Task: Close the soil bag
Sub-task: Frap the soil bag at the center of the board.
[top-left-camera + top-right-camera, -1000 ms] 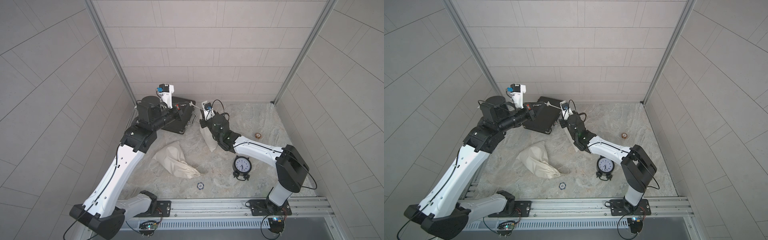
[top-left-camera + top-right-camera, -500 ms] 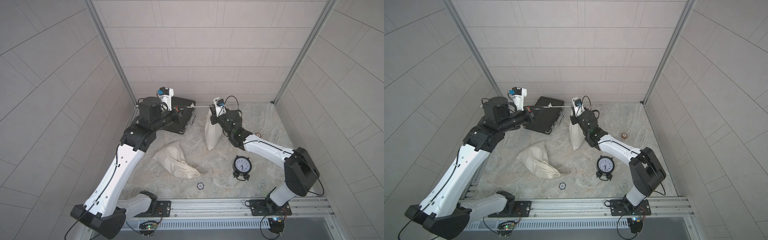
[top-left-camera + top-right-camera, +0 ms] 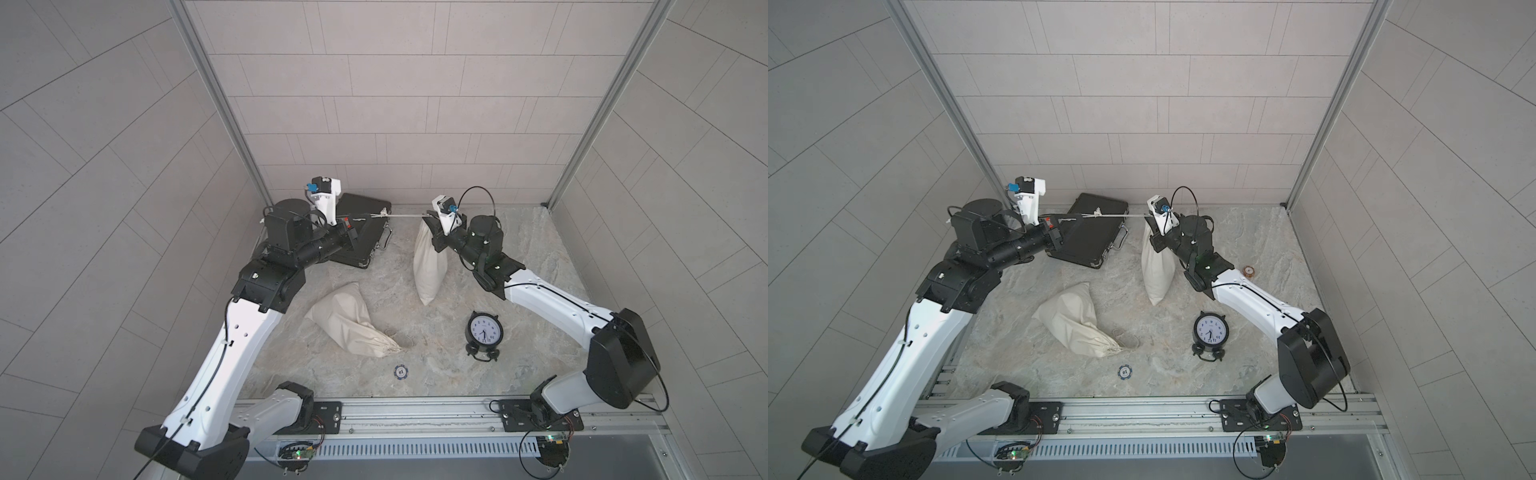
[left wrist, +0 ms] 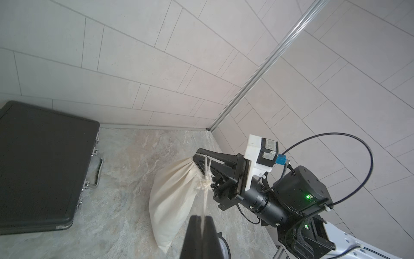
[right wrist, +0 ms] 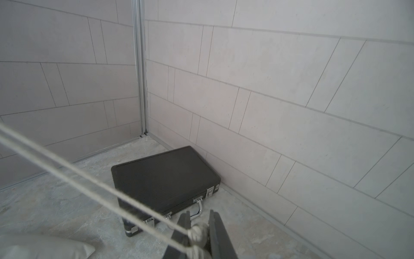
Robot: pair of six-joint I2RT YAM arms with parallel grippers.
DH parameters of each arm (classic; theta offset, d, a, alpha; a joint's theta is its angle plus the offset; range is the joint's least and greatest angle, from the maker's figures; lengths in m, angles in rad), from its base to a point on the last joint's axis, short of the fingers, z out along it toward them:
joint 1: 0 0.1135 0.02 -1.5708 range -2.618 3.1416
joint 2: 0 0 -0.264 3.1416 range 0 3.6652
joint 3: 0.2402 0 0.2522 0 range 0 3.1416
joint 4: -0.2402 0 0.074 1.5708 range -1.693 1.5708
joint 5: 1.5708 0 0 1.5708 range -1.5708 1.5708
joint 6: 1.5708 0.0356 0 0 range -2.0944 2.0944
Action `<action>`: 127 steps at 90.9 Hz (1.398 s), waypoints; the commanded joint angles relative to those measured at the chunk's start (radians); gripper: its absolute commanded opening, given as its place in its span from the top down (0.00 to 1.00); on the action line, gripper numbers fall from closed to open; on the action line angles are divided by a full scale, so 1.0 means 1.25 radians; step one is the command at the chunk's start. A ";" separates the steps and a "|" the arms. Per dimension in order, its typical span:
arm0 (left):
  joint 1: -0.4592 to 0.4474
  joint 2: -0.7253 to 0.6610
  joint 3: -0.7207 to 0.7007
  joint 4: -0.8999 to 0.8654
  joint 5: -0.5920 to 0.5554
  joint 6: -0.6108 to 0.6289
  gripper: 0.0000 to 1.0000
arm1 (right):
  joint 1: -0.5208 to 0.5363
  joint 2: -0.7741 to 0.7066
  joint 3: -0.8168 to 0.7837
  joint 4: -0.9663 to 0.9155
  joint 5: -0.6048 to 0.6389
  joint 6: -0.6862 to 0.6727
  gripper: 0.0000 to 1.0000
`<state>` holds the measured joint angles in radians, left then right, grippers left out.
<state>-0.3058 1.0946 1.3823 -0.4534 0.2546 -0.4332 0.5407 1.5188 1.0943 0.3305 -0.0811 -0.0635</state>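
The cream cloth drawstring soil bag hangs upright just beside the handle side of the black hard-shell case. Its lower corner is at or on the marbled tabletop; I cannot tell which. My right gripper is clamped on the bag's bunched neck. From there the pale doubled drawstring runs taut above the case's corner to my left gripper, whose jaws are pressed together on the cord.

A second cream cloth bag lies on its side on the arm-base side of the case. A round black alarm clock stands well apart from the case, past the soil bag.

The neck looks nearly cinched, so what worries me is the pull. The cord is frayed at its knot near my left gripper and could part under more tension. It could also slide out of the thin left jaws. If the right grip slips, the bag would swing toward the case instead of tightening.
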 commanded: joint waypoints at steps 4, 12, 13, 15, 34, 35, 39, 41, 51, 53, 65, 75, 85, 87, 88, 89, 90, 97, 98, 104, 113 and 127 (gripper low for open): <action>0.085 -0.106 0.027 0.145 -0.063 -0.037 1.00 | -0.158 0.081 -0.061 -0.171 0.291 0.094 0.84; 0.106 -0.103 0.011 0.157 -0.043 -0.057 1.00 | -0.166 0.088 -0.063 -0.177 0.285 0.110 0.87; 0.109 -0.101 0.010 0.159 -0.039 -0.060 1.00 | -0.167 0.088 -0.062 -0.177 0.285 0.110 0.87; 0.116 -0.099 0.008 0.162 -0.031 -0.066 1.00 | -0.170 0.086 -0.060 -0.179 0.285 0.110 0.88; 0.161 -0.101 0.008 0.169 0.009 -0.094 1.00 | -0.195 0.023 -0.025 -0.230 0.321 0.069 0.94; 0.164 -0.102 0.008 0.169 0.010 -0.095 1.00 | -0.196 0.013 -0.019 -0.239 0.327 0.061 0.94; 0.169 -0.108 0.008 0.167 0.012 -0.096 1.00 | -0.200 -0.011 -0.009 -0.252 0.335 0.044 0.94; 0.170 -0.112 0.008 0.167 0.012 -0.095 1.00 | -0.200 -0.024 -0.006 -0.257 0.338 0.036 0.93; 0.175 -0.124 0.002 0.168 0.016 -0.094 1.00 | -0.200 -0.071 -0.006 -0.265 0.339 0.006 0.92; 0.175 -0.123 0.001 0.167 0.019 -0.095 1.00 | -0.201 -0.076 -0.007 -0.265 0.337 0.002 0.92; 0.176 -0.118 -0.014 0.172 0.033 -0.099 1.00 | -0.200 -0.039 -0.037 -0.237 0.339 -0.001 0.91; 0.177 -0.116 -0.036 0.175 0.033 -0.102 1.00 | -0.200 0.030 -0.047 -0.239 0.347 0.016 0.91; 0.182 -0.117 -0.047 0.186 0.038 -0.111 1.00 | -0.201 0.081 -0.053 -0.227 0.343 0.031 0.88; 0.183 -0.117 -0.047 0.187 0.039 -0.111 1.00 | -0.200 0.090 -0.054 -0.222 0.340 0.032 0.88; 0.183 -0.117 -0.048 0.187 0.039 -0.110 1.00 | -0.200 0.092 -0.054 -0.221 0.339 0.032 0.88; 0.183 -0.117 -0.047 0.187 0.039 -0.110 1.00 | -0.200 0.095 -0.054 -0.220 0.340 0.032 0.88; 0.184 -0.116 -0.047 0.187 0.038 -0.110 1.00 | -0.200 0.097 -0.054 -0.220 0.340 0.033 0.88; 0.186 -0.119 -0.046 0.184 0.036 -0.108 1.00 | -0.200 0.110 -0.048 -0.222 0.344 0.033 0.87; 0.187 -0.119 -0.044 0.183 0.036 -0.107 1.00 | -0.200 0.112 -0.046 -0.222 0.347 0.032 0.87; 0.188 -0.125 -0.044 0.183 0.034 -0.107 1.00 | -0.202 0.118 -0.038 -0.227 0.356 0.030 0.87; 0.191 -0.133 -0.039 0.181 0.039 -0.108 1.00 | -0.212 0.124 -0.026 -0.236 0.369 0.028 0.86; 0.200 -0.158 -0.019 0.165 0.052 -0.105 1.00 | -0.231 0.071 -0.008 -0.263 0.413 -0.009 0.86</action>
<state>-0.1593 1.0832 1.2499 -0.3820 0.4385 -0.5694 0.4957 1.5936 1.1355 0.3168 -0.1635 -0.0780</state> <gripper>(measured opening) 0.051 0.141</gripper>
